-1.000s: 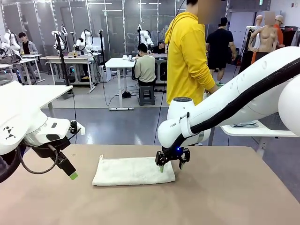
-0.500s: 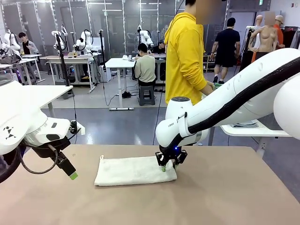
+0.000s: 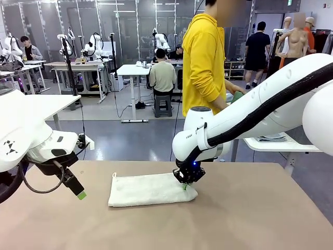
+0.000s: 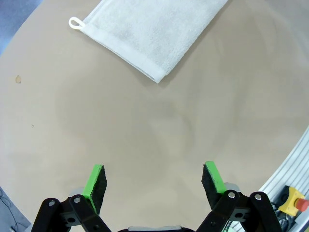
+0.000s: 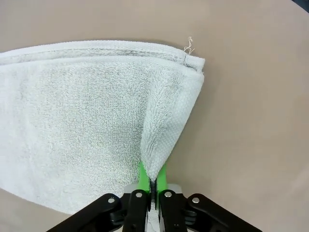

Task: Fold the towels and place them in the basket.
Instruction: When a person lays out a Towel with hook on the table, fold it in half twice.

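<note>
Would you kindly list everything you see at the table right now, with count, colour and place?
towel: one, cream-white, folded, mid-table, loop at one corner
table: one, tan, under the towel
button: one, red on yellow, beside the table's edge
person: one, yellow hoodie, standing at the far side
left gripper: one, black with green pads, open above bare table left of the towel
right gripper: one, black with green pads, shut on the towel's right end

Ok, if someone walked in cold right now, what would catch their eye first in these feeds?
The right pincer is shut on the right end of the cream-white towel mid-table, pinching the terry up into a ridge. The left pincer hangs open over the bare table to the towel's left. A person in a yellow hoodie stands at the far side.
</note>
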Controlling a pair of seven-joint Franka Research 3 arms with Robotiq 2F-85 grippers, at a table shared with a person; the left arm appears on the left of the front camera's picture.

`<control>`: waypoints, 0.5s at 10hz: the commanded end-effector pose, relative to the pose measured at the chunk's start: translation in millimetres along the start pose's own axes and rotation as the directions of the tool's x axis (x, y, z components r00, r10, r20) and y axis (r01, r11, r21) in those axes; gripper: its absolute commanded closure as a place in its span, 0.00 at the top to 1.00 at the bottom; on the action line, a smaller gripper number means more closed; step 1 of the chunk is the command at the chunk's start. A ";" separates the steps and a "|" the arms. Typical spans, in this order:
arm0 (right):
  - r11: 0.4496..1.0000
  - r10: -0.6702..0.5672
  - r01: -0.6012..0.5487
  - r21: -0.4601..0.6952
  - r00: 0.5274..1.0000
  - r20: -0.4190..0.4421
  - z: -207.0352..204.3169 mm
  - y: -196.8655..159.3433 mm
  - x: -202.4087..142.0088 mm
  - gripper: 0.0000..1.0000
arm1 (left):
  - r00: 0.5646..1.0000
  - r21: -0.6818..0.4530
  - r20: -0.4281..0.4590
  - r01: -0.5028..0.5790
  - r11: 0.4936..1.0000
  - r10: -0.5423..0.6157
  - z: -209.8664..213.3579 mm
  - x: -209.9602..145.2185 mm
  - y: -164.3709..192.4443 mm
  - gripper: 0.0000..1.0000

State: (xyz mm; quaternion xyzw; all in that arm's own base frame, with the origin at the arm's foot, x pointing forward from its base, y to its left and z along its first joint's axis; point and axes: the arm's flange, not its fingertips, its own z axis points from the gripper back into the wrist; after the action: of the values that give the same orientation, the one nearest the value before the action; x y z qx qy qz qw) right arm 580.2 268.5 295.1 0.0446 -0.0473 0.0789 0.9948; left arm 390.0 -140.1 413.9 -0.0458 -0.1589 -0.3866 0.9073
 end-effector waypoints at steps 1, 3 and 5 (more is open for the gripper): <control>0.999 -0.026 0.026 -0.035 1.000 -0.005 0.2 -2.1 1.1 0.00 | 1.000 0.010 0.003 -0.014 1.000 0.014 -0.5 3.9 0.7 1.00; 0.998 -0.016 0.016 -0.053 1.000 -0.008 16.2 -9.9 -3.5 0.00 | 1.000 0.010 0.003 -0.014 1.000 0.014 -0.5 3.9 0.7 1.00; 0.996 0.003 -0.003 -0.085 1.000 0.005 48.2 -39.8 -18.2 0.00 | 1.000 0.010 0.003 -0.014 1.000 0.014 -0.5 3.9 0.7 1.00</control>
State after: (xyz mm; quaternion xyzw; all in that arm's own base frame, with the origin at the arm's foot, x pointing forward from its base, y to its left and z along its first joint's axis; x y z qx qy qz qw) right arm 579.8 240.7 324.5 0.0217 -0.0518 0.0739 0.9957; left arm 390.1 -140.1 414.0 -0.0459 -0.1590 -0.3866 0.9073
